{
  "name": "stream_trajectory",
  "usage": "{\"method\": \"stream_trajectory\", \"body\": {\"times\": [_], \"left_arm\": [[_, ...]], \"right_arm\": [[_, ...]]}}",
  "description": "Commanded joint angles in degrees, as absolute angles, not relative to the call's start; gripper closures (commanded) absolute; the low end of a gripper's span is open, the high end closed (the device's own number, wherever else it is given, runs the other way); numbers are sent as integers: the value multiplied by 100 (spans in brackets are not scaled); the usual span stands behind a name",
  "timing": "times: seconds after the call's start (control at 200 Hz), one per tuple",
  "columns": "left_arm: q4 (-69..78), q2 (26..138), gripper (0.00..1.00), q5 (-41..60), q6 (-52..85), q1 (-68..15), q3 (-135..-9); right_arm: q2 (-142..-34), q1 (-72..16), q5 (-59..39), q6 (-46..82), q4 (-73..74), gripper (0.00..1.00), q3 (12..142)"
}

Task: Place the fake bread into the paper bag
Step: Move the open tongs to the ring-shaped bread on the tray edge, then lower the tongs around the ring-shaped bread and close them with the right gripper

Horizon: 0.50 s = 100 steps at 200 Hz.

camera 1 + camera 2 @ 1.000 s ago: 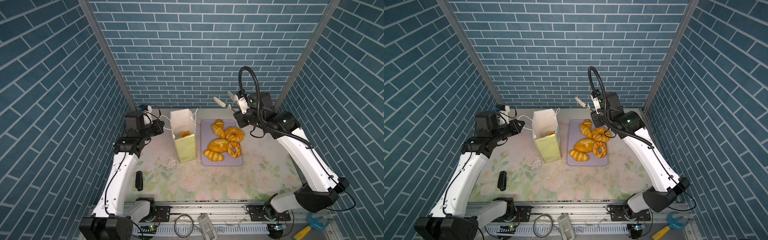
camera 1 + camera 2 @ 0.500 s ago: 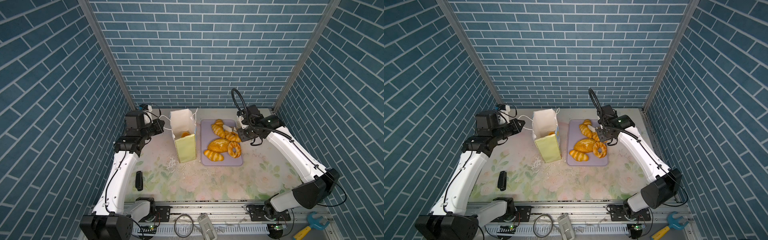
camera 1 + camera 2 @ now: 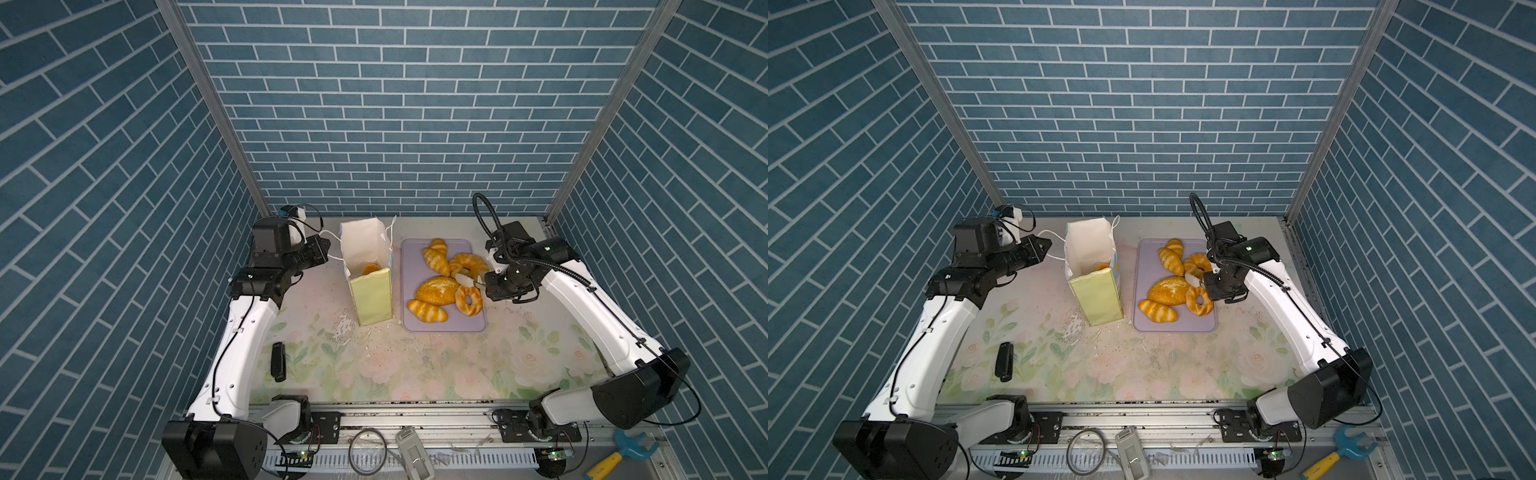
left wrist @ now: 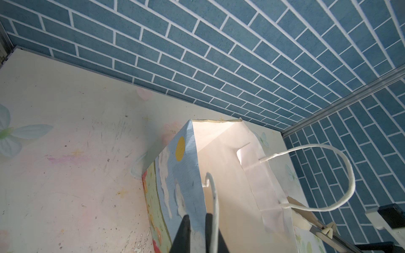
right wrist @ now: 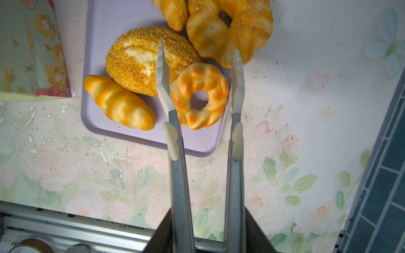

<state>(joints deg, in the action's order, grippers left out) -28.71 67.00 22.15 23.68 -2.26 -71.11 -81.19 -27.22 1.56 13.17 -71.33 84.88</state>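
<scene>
The paper bag stands upright and open left of the lilac tray, with one golden piece of fake bread inside. My left gripper is shut by the bag's white string handle. On the tray lie a seeded loaf, a striped roll, a small twisted ring, a larger ring and two croissants. My right gripper is shut on metal tongs, whose white tips straddle the small ring.
A black oblong object lies on the flowered table near the left arm. White flakes are scattered in front of the bag. A tape ring and a blue-and-yellow tool sit at the front rail. Brick walls close in three sides.
The right arm has come down from high behind the tray, and the tongs now sit around the small twisted ring. The left arm and the bag have not moved.
</scene>
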Motion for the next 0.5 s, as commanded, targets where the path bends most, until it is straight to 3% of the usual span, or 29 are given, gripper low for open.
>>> {"method": "stream_trajectory", "body": {"times": [0.0, 0.495], "left_arm": [[-2887, 6740, 84, 2239, 2252, -211, -7292], [-2878, 6779, 84, 2268, 2294, -212, -7261]], "right_arm": [[-7907, -2720, -104, 1634, -7328, 57, 8314], [-7976, -2699, -664, 1982, -6981, 61, 7829]]}}
